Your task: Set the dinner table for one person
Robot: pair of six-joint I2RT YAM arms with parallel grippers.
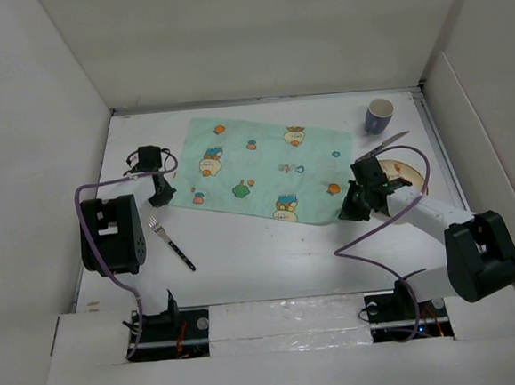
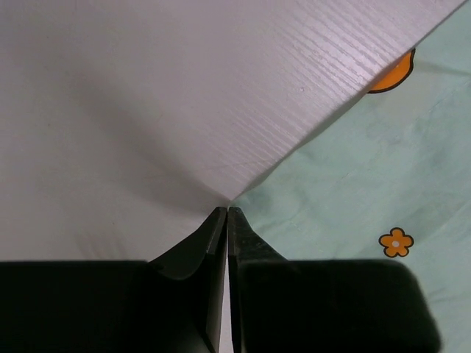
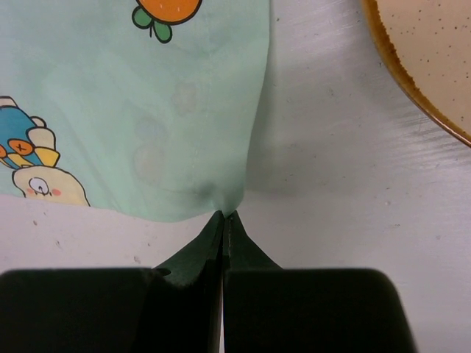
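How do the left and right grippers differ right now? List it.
The left gripper pinches the mat's near left corner; the right gripper pinches its near right corner. A fork lies beside the left gripper; a plate lies beside the right gripper. Both are shut on the mat.

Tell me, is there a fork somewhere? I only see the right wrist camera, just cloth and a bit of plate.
Observer: Yes, a fork lies on the dinner table, left side, off the mat.
Operator: Is there a cup too?
Observer: A purple cup stands upright at the far right, beyond the plate.
Operator: What's the other claw doing?
Observer: The left gripper is shut on the mat's near left corner.
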